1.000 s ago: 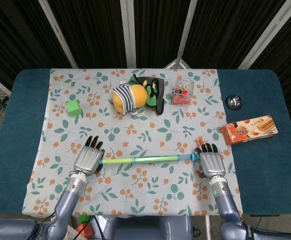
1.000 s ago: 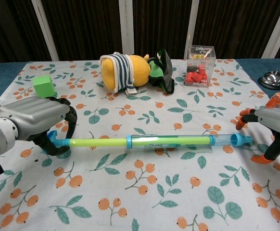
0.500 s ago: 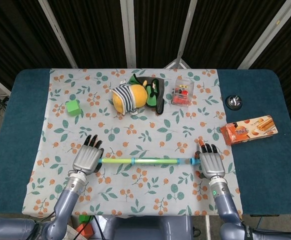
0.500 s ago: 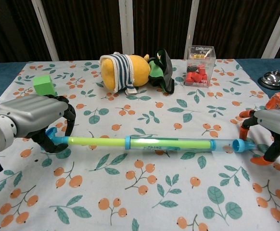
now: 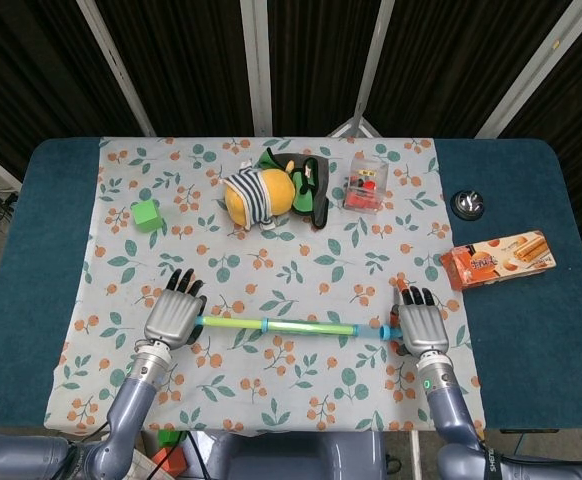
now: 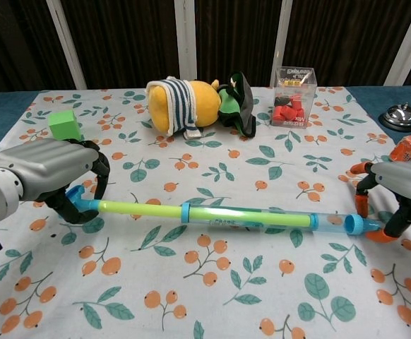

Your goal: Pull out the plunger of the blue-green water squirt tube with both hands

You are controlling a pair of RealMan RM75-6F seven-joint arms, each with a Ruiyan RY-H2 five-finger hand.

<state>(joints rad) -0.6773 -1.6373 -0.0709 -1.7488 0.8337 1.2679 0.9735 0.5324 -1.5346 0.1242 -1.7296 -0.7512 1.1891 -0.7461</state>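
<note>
The blue-green water squirt tube (image 5: 311, 327) (image 6: 251, 219) lies across the floral cloth near its front edge. Its yellow-green plunger rod (image 6: 142, 210) sticks out to the left, and its right end sits nearer the front edge than its left. My left hand (image 5: 174, 319) (image 6: 50, 173) curls around the blue plunger handle (image 6: 75, 205) and grips it. At the other end, my right hand (image 5: 421, 326) (image 6: 400, 185) has a finger and thumb closed around the blue nozzle end (image 6: 354, 224).
Behind the tube lie a yellow plush toy (image 5: 266, 192), a clear box of red pieces (image 5: 365, 183) and a green cube (image 5: 147, 215). On the blue table at the right are a bell (image 5: 467, 204) and an orange snack box (image 5: 498, 258).
The tube's right end has moved toward the front edge, so the tube now slants. The tube's left end has hardly moved. Both hands have hardly moved.
</note>
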